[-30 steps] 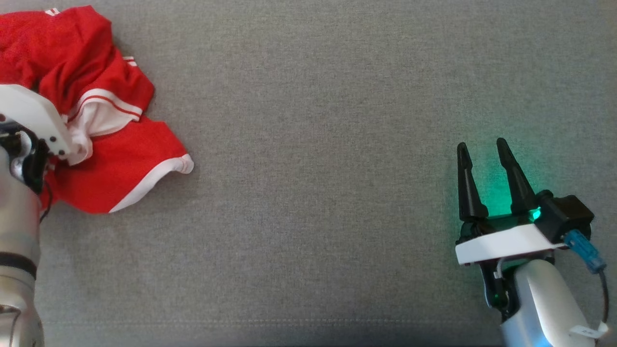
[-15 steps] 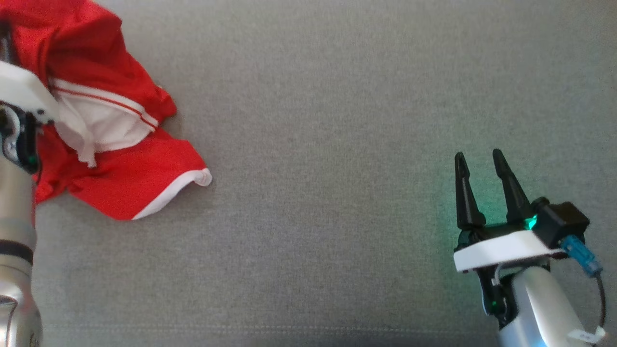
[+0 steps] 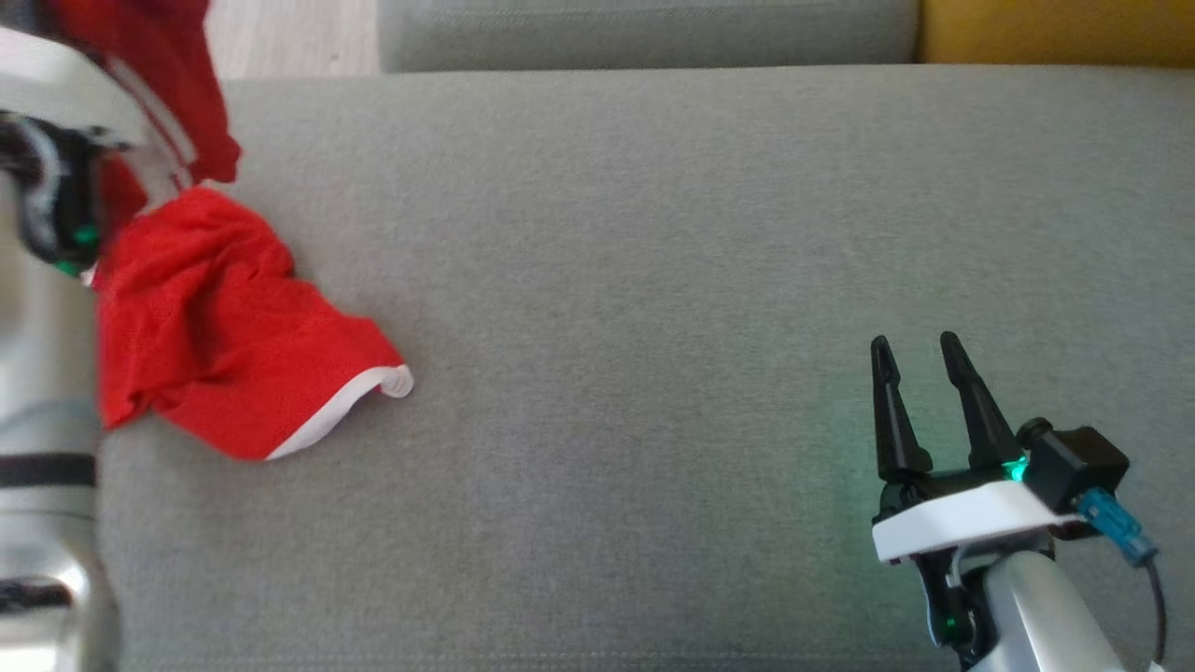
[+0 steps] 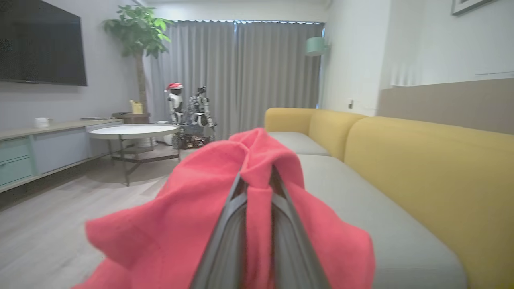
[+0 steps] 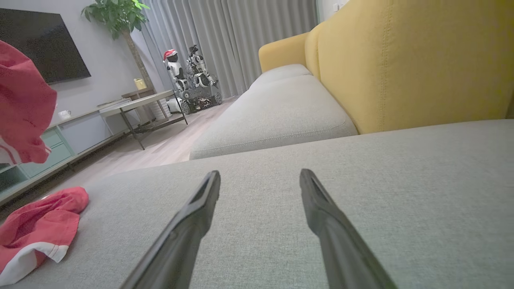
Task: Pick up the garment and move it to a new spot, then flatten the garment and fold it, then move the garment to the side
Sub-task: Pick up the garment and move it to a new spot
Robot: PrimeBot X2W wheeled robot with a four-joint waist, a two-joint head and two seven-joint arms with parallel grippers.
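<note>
The red garment (image 3: 224,355), white-trimmed at its hem, is pinched in the left pincer (image 4: 257,176). Its fingers stand nearly together, with a ridge of cloth squeezed between them and draping down both sides. The cloth hangs raised from that pincer. Another red garment lies crumpled on the grey sofa seat (image 3: 653,280) just beneath and beside it, with the hem corner pointing toward the right pincer (image 3: 913,341). That one hovers wide and empty over the seat, well apart from the cloth.

I judge this to be the first step: the pick-up is under way and the carry to a new spot is not yet done. The next move calls for carrying the held garment toward the bare seat between the two pincers. The pinch must stay firm so the cloth does not slip.

No brand, label or writing can be read on the garment; only white stripes show.
</note>
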